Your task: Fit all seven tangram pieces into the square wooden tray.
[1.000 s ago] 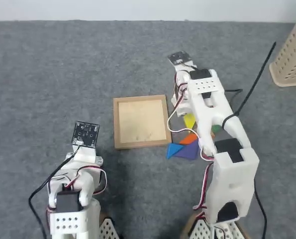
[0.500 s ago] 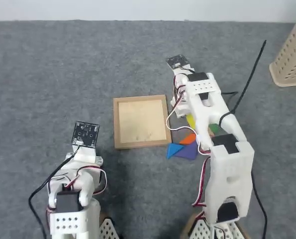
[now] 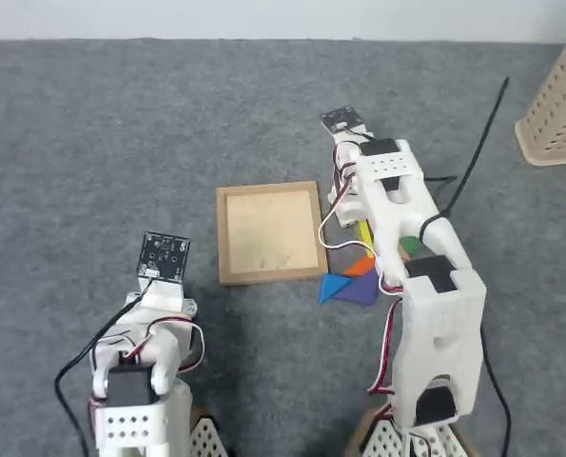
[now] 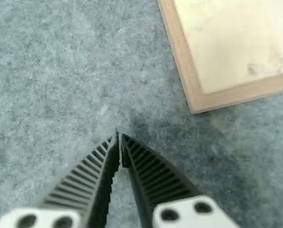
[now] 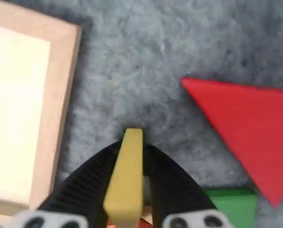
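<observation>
Right arm shifted; its claw (image 5: 133,145) grips the yellow piece (image 5: 127,183) (edge-on, wrist view).

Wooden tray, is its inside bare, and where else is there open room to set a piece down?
Yes, the tray is bare inside. Open carpet lies beyond its far edge and between it and the left gripper. It's crowded on the tray's other side, where tangram pieces lie under the right arm.

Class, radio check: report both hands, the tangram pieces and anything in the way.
Left hand shut, holding nothing, near wooden tray corner. Right hand shut on yellow piece, beside tray. Red triangle on far side, not blocking.
</observation>
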{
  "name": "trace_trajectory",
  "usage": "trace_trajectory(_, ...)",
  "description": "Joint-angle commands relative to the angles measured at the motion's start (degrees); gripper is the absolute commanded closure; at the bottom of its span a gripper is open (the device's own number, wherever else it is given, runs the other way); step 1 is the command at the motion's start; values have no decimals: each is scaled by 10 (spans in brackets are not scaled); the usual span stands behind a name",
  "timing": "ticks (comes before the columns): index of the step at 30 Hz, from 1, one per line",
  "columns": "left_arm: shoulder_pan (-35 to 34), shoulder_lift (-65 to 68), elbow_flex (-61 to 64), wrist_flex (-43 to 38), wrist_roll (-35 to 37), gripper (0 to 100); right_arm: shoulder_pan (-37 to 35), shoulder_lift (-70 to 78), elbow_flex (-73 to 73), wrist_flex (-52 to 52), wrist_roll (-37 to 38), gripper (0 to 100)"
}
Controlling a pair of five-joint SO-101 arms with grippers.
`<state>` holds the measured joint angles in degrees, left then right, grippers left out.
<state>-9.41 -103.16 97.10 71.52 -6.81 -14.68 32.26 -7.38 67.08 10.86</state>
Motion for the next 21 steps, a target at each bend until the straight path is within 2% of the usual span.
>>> trace_trajectory(1, -3, 0, -5, 3, -5, 988, 6, -5, -23, 27, -15, 992)
trace_trajectory(10, -3, 0, -5, 3, -5, 988, -24, -10, -178, 175, -4, 992)
trace_trajectory(17, -3, 0, -5, 3, -5, 988, -135, -89, -184, 175, 152, 992)
trace_trajectory(21, -3, 0, -5, 3, -5, 988, -190, -84, -183, 165, 258, 992)
